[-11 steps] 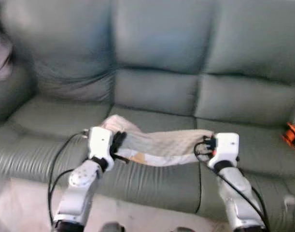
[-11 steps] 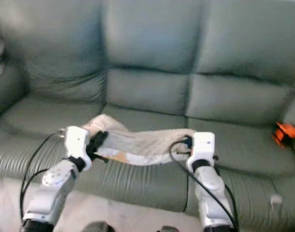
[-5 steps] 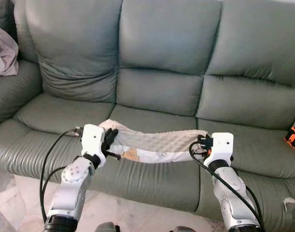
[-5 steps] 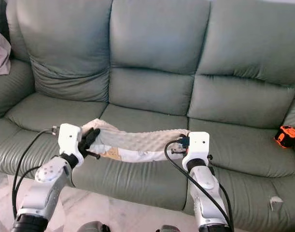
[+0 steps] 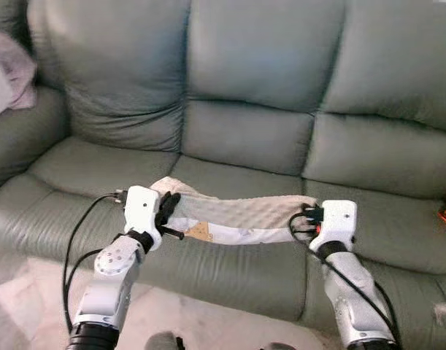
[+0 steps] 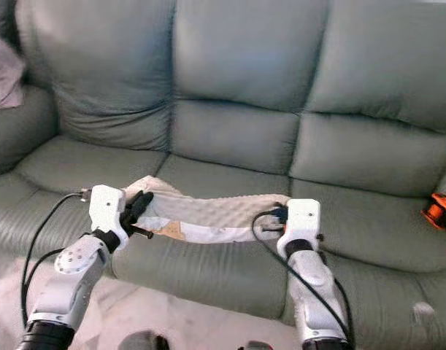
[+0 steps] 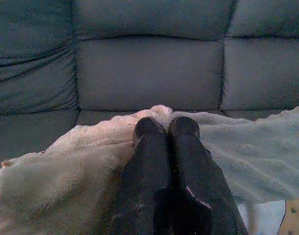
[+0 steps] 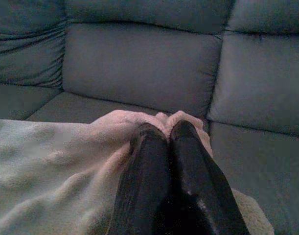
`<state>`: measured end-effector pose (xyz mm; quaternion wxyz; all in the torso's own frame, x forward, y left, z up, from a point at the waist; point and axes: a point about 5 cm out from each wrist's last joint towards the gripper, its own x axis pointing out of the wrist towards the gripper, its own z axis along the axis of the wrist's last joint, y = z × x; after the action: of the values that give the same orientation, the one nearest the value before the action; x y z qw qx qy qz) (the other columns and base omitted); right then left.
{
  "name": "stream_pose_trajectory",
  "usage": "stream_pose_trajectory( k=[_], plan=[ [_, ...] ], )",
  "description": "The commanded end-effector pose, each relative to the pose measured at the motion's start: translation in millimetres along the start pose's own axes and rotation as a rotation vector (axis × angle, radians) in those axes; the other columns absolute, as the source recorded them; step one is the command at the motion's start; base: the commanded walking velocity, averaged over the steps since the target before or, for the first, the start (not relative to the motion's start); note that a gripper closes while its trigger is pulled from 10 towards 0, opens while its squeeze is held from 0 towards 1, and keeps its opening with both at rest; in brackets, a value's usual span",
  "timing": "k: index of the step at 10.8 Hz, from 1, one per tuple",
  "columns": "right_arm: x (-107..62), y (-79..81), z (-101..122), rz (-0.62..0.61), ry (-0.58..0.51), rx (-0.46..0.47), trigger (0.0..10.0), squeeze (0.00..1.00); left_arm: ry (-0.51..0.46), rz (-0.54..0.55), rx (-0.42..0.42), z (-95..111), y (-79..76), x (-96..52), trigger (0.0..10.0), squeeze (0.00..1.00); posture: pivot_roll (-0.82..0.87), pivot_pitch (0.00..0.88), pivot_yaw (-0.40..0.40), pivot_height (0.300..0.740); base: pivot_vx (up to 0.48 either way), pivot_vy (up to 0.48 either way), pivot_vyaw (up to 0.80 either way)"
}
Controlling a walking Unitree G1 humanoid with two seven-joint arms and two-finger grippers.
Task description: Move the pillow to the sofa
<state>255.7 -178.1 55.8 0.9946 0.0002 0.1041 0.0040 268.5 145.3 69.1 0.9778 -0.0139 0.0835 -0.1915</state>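
Note:
A flat cream pillow [image 5: 237,215] with a bumpy fleece cover hangs stretched between my two arms, above the front of the green sofa's [image 5: 244,138] middle seat. My left gripper [image 5: 166,205] is shut on the pillow's left end, and its black fingers [image 7: 154,147] press together over the fabric in the left wrist view. My right gripper [image 5: 308,216] is shut on the pillow's right end, its fingers [image 8: 159,147] closed on a bunched fold. The pillow [image 7: 66,171] sags a little in the middle.
A pinkish cloth [image 5: 7,73] lies on the sofa's left arm. An orange object [image 6: 438,209] sits on the right seat. Pale floor [image 5: 33,292] shows in front of the sofa, below my arms. The sofa's other seats and its backrests are bare.
The view has shifted slightly and blurred as the camera moved. Both grippers still hold the pillow's ends in the same pose over the middle seat.

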Motion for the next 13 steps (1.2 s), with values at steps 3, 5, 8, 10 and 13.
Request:
stream_pose_trajectory(
  k=[3,5,8,10,13],
  plan=[
    [3.6,3.5,3.9,-0.007,-0.012,0.0,10.0,0.0,-0.002,0.009,0.016,2.3,3.3,-0.5,10.0,0.0,-0.04,0.0,-0.015,0.74,0.0,0.469,-0.27],
    [4.3,3.2,4.6,-0.011,-0.017,0.005,10.0,0.0,-0.004,0.001,0.031,1.8,0.2,-1.0,10.0,0.0,-0.04,0.0,-0.016,0.74,0.0,0.0,-0.4],
    [5.2,4.1,4.8,-0.007,-0.018,0.004,10.0,0.0,-0.005,-0.028,0.011,1.6,-4.5,-2.1,10.0,0.0,-0.04,0.0,-0.02,0.74,0.0,0.0,0.0],
    [5.7,4.8,4.5,-0.006,-0.016,0.005,10.0,0.0,-0.017,-0.041,-0.007,2.7,-5.6,-3.2,10.0,0.0,-0.03,0.0,-0.019,0.74,0.0,0.0,-0.21],
    [5.1,6.0,4.1,-0.008,-0.017,0.007,10.0,0.0,-0.024,-0.048,-0.013,3.8,-6.8,-3.5,10.0,0.0,-0.04,0.0,-0.016,0.74,0.095,0.0,-0.27]
  ],
)
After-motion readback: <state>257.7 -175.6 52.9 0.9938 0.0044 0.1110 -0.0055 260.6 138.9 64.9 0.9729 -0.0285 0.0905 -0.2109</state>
